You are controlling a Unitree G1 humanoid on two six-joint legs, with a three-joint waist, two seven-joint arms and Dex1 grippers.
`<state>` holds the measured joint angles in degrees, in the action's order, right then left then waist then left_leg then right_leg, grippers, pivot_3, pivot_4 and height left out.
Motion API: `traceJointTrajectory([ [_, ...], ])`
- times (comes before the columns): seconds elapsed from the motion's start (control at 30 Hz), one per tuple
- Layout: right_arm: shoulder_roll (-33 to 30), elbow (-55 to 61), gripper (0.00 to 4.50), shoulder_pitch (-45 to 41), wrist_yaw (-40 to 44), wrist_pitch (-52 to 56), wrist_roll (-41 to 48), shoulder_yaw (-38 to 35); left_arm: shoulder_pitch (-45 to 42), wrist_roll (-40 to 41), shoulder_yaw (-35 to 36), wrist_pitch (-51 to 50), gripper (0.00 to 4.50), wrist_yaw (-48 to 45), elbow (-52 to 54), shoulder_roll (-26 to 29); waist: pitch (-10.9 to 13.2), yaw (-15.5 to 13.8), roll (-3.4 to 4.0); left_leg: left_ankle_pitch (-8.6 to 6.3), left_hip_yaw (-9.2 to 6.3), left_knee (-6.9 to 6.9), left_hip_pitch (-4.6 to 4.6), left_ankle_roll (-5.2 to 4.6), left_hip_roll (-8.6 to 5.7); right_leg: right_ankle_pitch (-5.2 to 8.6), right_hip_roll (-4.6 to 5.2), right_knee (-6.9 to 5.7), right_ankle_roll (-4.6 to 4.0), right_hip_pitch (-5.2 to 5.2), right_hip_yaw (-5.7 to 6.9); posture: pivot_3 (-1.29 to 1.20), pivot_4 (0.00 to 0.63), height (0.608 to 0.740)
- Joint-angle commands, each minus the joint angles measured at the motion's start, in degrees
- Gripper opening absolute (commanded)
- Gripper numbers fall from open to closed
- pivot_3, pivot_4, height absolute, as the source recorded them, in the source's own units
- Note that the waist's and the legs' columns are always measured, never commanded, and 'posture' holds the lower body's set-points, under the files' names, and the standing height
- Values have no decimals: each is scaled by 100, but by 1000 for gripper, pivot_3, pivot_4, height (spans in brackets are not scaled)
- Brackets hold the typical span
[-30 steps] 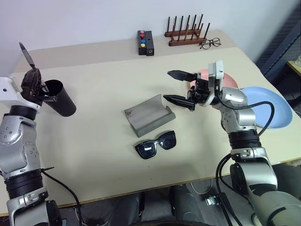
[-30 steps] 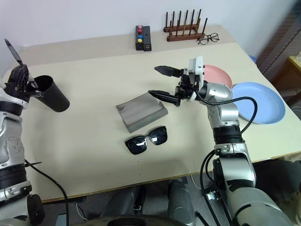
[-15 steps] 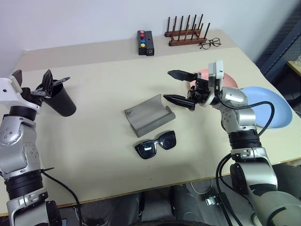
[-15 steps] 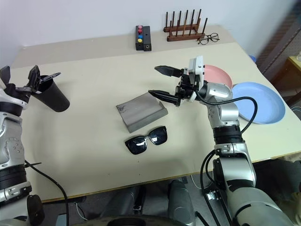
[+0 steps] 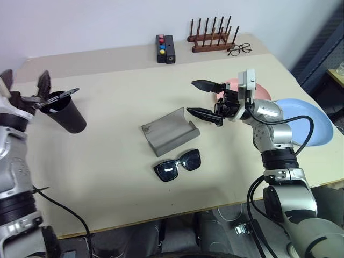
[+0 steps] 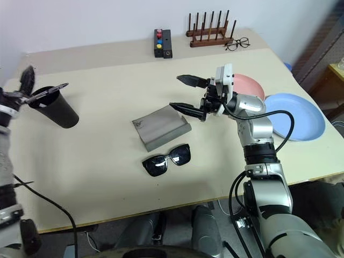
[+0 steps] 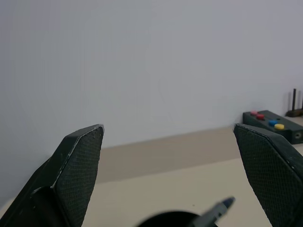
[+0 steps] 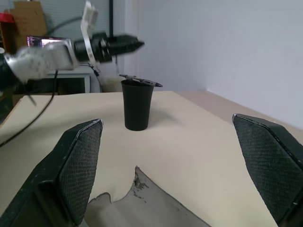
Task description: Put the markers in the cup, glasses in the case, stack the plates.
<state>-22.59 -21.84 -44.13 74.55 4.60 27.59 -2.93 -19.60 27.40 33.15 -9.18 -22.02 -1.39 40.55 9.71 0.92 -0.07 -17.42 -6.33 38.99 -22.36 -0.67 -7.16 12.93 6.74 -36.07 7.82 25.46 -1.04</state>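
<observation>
One pen [image 5: 61, 97] lies across the rim of the one cup [image 5: 66, 113]; two plates [image 5: 301, 121], one pair of sunglasses [image 5: 177, 165], one case [image 5: 170, 131]. Left gripper [image 5: 24, 86] and right gripper [image 5: 205, 99] both gape wide, holding nothing.

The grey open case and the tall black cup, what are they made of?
The grey open case looks like felt-covered stiff board: dull, fuzzy, no shine. The tall black cup looks like matte plastic: smooth, thin-walled, hardly any gloss. Neither can be told for sure.
</observation>
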Motion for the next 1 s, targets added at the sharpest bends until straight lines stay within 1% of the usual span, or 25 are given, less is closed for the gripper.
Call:
traceJointTrajectory([
  [0.03, -56, 164, 4500, -25, 4, -44, 71, -107, -135, 187, 275, -299, 4466, -367, 10, 589, 0, 1, 0, 0, 0, -1, 0, 0, 0, 0, -1, 0, 0, 0, 0, 0, 150, 740],
  [0.2, -51, 80, 4500, -67, -20, -59, 60, -119, -367, -194, -21, -1028, 4466, -598, -159, 1705, 3, -5, 1, 0, 0, -2, 0, 0, 0, 0, -2, 0, 0, 0, -1, 0, 150, 740],
  [0.23, -39, 42, 4500, -85, -26, -75, 48, -115, -406, -214, -130, -1211, 4466, -738, -176, 1921, 3, -8, 1, 0, 0, -1, 0, 0, 0, 0, -3, 0, 0, -1, -1, 0, 150, 740],
  [0.27, -20, -9, 4500, -105, -27, -102, 29, -105, -411, -420, -364, -1380, 4466, -874, -217, 2264, 4, -9, 1, 0, 0, -2, 0, 0, 0, 0, -3, 0, 0, -1, -1, 0, 150, 740],
  [0.33, 21, -104, 4500, -137, -18, -153, 1, -86, -466, -690, -795, -1601, 4466, -1291, -351, 2855, 4, -1, 1, 0, 0, -3, 1, -1, 0, 0, -3, 0, 0, -1, -1, 0, 150, 740],
  [0.37, 34, -135, 4500, -148, -7, -168, -3, -79, -536, -666, -942, -1685, 4466, -1546, -424, 3034, 7, 3, 6, 0, 0, -6, 1, -1, -1, 0, -4, 0, 0, -2, -2, 0, 150, 740],
  [0.47, 84, -253, 4500, -232, 34, -202, -24, -55, -985, -751, -1644, -1478, 4466, -2609, -761, 3572, 10, 9, 11, 0, 0, -10, 1, 0, 1, 0, -5, 0, -1, 2, -2, 0, 150, 740],
  [0.67, 170, -507, 4500, -437, 105, -258, -65, -2, -2074, -1438, -2839, -905, 4466, -4127, -1607, 4036, 14, 40, 14, 0, 2, -17, 1, 1, 2, 0, -7, -1, -1, 7, -2, 0, 150, 740],
  [0.9, 118, -550, 4500, -478, 189, -197, -84, -7, -3790, -2771, -3996, -224, 4466, -4954, -2781, 3764, 15, 26, 12, 1, 3, -14, -3, 0, 1, 0, -10, -6, 0, 6, 0, 0, 150, 740],
  [0.97, 89, -585, 4500, -489, 204, -181, -108, -19, -4163, -3098, -4223, -12, 4466, -5136, -3099, 3650, 15, 14, 11, 1, 3, -12, -3, -1, 1, 0, -11, -6, 0, 6, 0, 0, 150, 740],
  [1.0, 75, -602, 4500, -495, 217, -173, -117, -24, -4246, -3310, -4336, 322, 4466, -5145, -3255, 3639, 15, 17, 11, 1, 3, -10, -3, -1, 0, 0, -11, -6, 0, 5, 1, 0, 150, 740],
])
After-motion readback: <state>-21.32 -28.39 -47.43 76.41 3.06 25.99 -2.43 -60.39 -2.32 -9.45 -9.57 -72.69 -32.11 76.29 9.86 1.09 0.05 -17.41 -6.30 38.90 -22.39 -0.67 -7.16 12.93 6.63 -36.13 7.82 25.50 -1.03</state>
